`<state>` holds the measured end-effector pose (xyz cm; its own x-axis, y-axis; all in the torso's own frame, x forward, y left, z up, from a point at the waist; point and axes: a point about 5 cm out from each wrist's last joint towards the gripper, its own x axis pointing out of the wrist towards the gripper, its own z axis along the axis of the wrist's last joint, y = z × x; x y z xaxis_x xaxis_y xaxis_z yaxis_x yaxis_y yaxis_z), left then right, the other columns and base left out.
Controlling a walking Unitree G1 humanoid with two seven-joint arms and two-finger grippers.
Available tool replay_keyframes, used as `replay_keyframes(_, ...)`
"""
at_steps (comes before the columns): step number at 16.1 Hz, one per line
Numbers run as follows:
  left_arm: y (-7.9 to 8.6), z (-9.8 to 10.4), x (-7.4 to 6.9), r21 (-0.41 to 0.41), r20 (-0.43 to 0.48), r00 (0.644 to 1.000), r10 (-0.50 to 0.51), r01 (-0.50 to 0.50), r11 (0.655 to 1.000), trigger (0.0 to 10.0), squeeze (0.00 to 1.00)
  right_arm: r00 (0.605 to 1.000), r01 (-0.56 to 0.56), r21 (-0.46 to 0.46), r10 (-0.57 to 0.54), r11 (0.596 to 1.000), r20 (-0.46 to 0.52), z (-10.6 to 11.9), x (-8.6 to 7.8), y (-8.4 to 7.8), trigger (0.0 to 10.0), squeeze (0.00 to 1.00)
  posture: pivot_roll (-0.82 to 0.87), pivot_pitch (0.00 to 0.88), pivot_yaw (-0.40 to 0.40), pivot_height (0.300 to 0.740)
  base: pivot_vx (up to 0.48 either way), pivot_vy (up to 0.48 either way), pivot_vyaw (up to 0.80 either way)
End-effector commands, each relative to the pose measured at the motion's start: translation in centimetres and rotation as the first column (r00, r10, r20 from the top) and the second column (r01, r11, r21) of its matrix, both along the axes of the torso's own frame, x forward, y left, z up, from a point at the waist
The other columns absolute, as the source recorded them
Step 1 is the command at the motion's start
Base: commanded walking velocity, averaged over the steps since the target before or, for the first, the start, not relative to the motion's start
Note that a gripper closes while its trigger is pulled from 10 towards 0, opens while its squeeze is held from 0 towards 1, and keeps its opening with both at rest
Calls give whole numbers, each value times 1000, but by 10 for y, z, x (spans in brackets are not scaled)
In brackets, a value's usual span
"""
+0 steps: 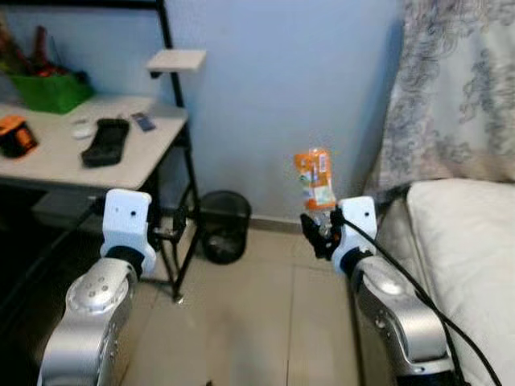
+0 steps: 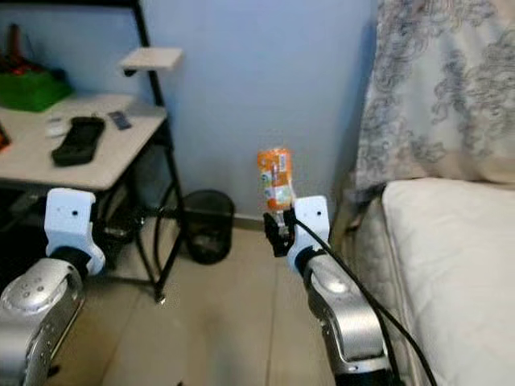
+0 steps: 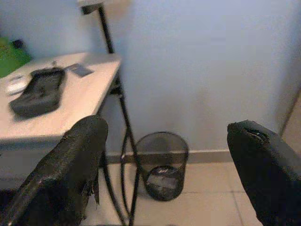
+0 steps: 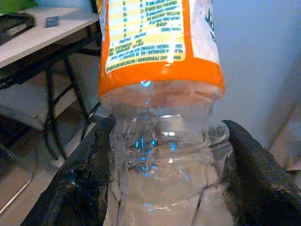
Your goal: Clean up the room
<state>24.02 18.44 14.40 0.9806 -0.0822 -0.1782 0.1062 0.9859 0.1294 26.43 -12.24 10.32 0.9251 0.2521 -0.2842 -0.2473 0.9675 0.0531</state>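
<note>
Bottle (image 1: 315, 180) clamped upside down in right gripper (image 1: 320, 229); left gripper (image 1: 173, 229) spread wide, holding nothing. Could slip, missing bin (image 1: 223, 225) beside bench (image 1: 56, 157) corner.

Bottle (image 4: 160, 94): base cut by the frame's upper edge, label print unreadable. Wire bin (image 3: 162, 165): pale contents unidentifiable. Desk (image 1: 48, 165): left end cut off.

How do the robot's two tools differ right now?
The right tool is shut on an empty plastic bottle with an orange label, held upside down; the left tool is open and holds nothing. The right is near the bed, the left by the desk. Both face the wall.
</note>
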Motion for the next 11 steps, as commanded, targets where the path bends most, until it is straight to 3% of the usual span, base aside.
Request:
replay_keyframes(1, -6, 2, 2, -10, 11, 1000, -20, 20, 1000, 10000, 0, 999, 31, -15, -31, 999, 22, 5, 2, -10, 10000, 0, 53, 0, 34, 740, 337, 0, 0)
replay_keyframes(5, -5, 3, 3, -21, 32, 999, -15, 15, 1000, 10000, 0, 999, 36, -13, -36, 999, 28, 5, 3, -9, 10000, 0, 52, 0, 36, 740, 342, 0, 0)
replay_keyframes(11, 5, -18, -13, -70, 58, 998, -14, 18, 997, 10000, 0, 997, 62, -12, -62, 998, 44, 5, 0, -16, 10000, 0, 42, 0, 39, 740, 342, 0, 0)
